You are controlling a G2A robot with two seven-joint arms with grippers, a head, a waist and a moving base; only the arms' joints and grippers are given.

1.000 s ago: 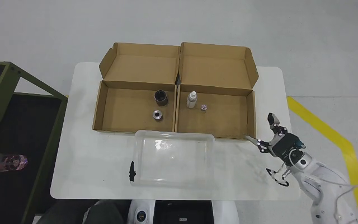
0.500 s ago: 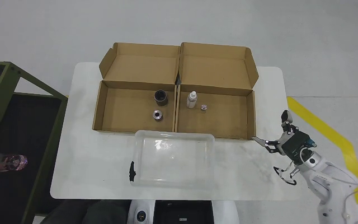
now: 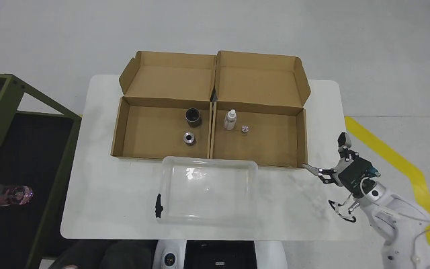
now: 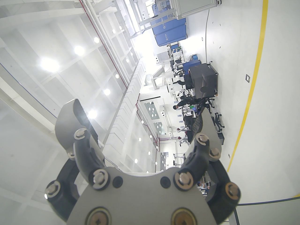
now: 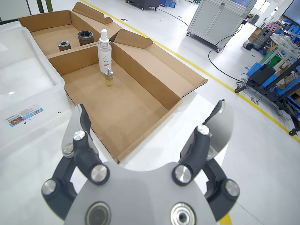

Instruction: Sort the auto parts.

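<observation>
Cardboard box (image 3: pixel 149 129): dark sleeve (image 3: pixel 193 118), metal ring (image 3: pixel 189 138); second box (image 3: pixel 275 136): bottle (image 3: pixel 230 120), fitting (image 3: pixel 245 128).

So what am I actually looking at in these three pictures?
This is a two-armed robot sorting parts at a white table. One picture looks down from a camera above its arms. The other two come from a camera on each wrist, so each shows that arm's own metal claw, called a gripper, up close.

Two open cardboard boxes sit side by side on the table, with a clear tray in front of them. The left box holds a dark cylinder and a ring. The right box holds a bottle and a small fitting.

The right gripper hovers open near the table's right edge, holding nothing. The left gripper is also open and holds nothing; it points up at the hall's ceiling.
</observation>
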